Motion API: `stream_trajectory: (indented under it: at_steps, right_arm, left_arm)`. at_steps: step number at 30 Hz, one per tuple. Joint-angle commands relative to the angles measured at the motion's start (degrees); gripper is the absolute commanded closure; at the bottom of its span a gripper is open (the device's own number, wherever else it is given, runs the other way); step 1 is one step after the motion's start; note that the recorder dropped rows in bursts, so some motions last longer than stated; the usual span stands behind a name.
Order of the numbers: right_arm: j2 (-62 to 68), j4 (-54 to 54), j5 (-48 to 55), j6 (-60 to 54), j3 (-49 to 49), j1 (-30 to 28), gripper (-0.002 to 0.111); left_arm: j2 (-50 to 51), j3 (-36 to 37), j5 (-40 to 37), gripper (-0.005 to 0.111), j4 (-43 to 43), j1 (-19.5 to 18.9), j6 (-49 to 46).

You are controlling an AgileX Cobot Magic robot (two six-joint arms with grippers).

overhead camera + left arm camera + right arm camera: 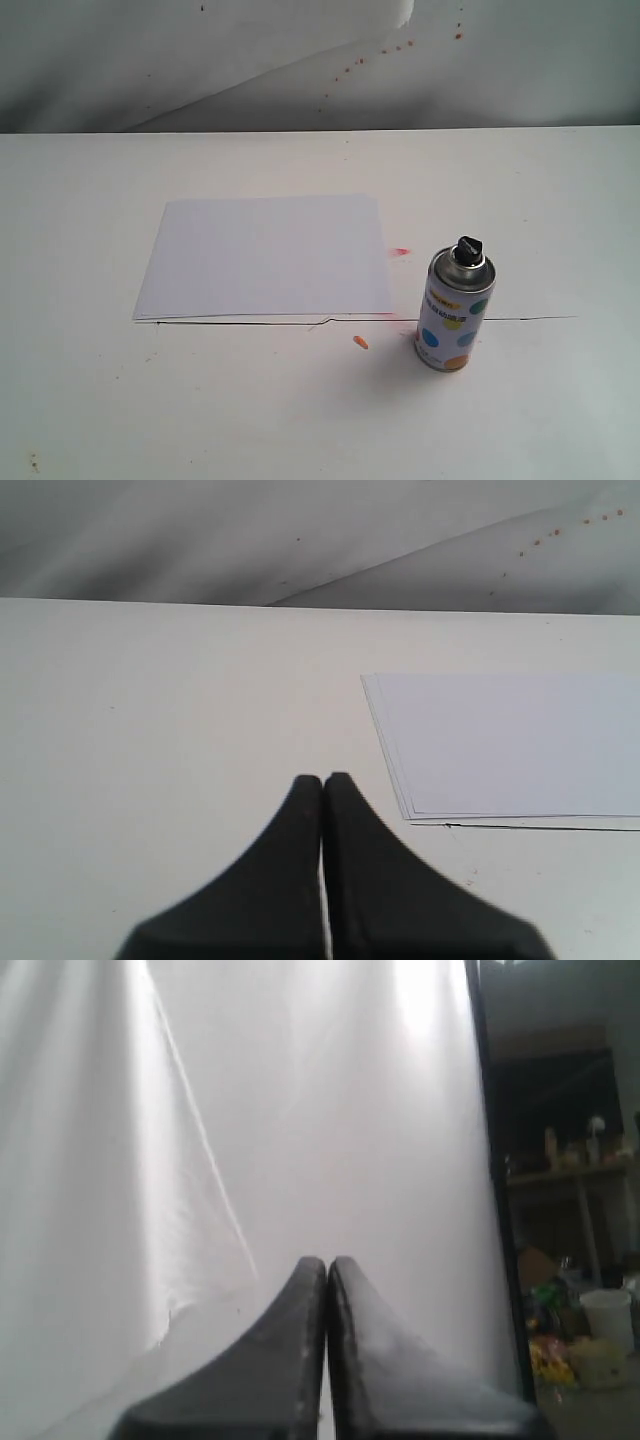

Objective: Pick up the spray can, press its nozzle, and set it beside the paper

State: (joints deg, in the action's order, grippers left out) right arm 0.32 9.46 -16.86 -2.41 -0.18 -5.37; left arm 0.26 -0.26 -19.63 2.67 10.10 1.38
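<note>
Tabletop [120, 420], white and plain, fills the bottom of your exterior view, with a small orange spot [360, 343] just below centre. Right of that spot, in the lower right of the frame, you see the spray can [455, 312] standing upright, its black nozzle [470, 248] on top of the silver dome. No gripper is on it. It stands just beside the right edge of the paper [265, 257], not touching it. The paper lies flat across the middle of the frame, with a red smear [401, 252] just off its right edge. Beyond it, along the top of the frame, hangs a white backdrop [200, 60] flecked with orange dots.

In your left wrist view, the left gripper [323, 780] has its two black jaws pressed together with nothing between them, over the table near a corner of the paper. In your right wrist view, the right gripper [327, 1263] is likewise closed tight and empty, pointed at white cloth [300, 1110].
</note>
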Motion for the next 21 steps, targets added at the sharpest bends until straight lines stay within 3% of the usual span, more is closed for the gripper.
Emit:
stream_trajectory:
  at_steps: [1,10,21]
  right_arm:
    - [-0.32,1.67,-13.54,1.36,0.18,0.2,0.108]
    - [2.55,2.81,-7.97,-8.06,-13.25,0.2,0.108]
    - [30.57,1.89,-7.97,-9.21,-31.89,0.2,0.108]
  left_arm:
    - [-0.26,0.26,0.3,0.107,-0.04,0.1,0.05]
    - [-0.26,0.26,0.3,0.107,-0.04,0.1,0.05]
    - [-0.26,0.26,0.3,0.107,-0.04,0.1,0.05]
